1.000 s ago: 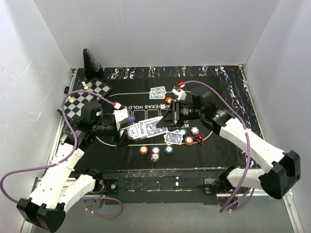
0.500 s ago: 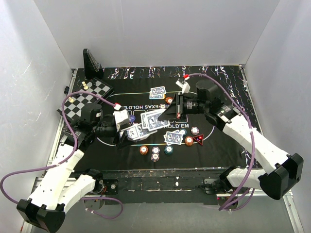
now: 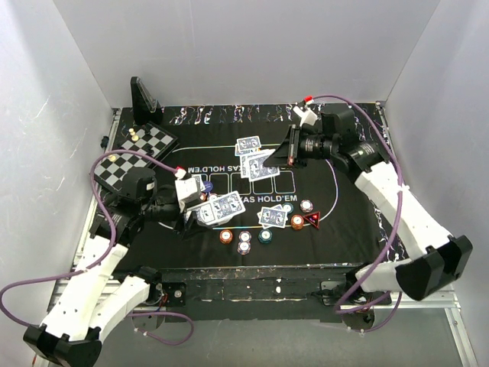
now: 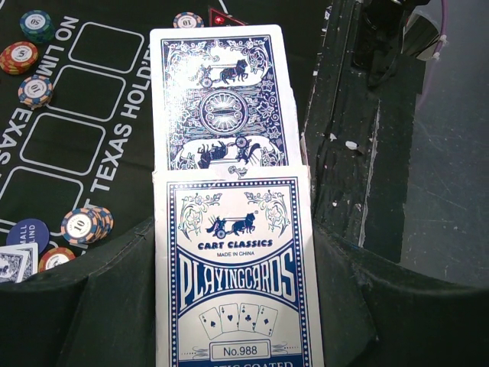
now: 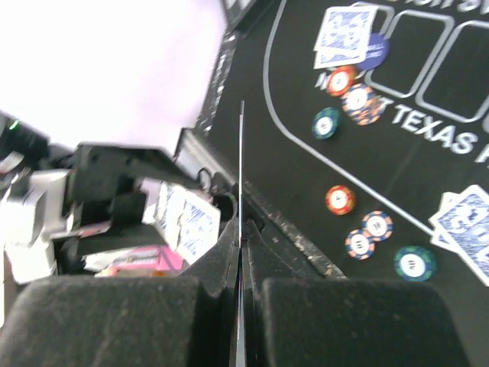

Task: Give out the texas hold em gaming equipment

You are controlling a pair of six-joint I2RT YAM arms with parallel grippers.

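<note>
Deal is partway, I'd judge. Left end effector point(image 3: 200, 212) is clenched on the card box point(image 4: 237, 283), centre-left in the top view, with cards poking out. Right end effector point(image 5: 241, 252) is clamped on two cards, upper centre, just beside the upper pair point(image 3: 248, 145).

Laid on the mat point(image 3: 351, 191):
- six cards: upper pair, lower pair point(image 3: 273, 216), third pair point(image 5: 344, 34) by the blue disc point(image 5: 378, 50)
- chips point(image 3: 244, 236): ten I can pick out; some are stacked, so no firm total
- one red triangle point(image 3: 312, 220)

The printed boxes point(image 4: 88, 92) show no cards, so those are likely left.
</note>
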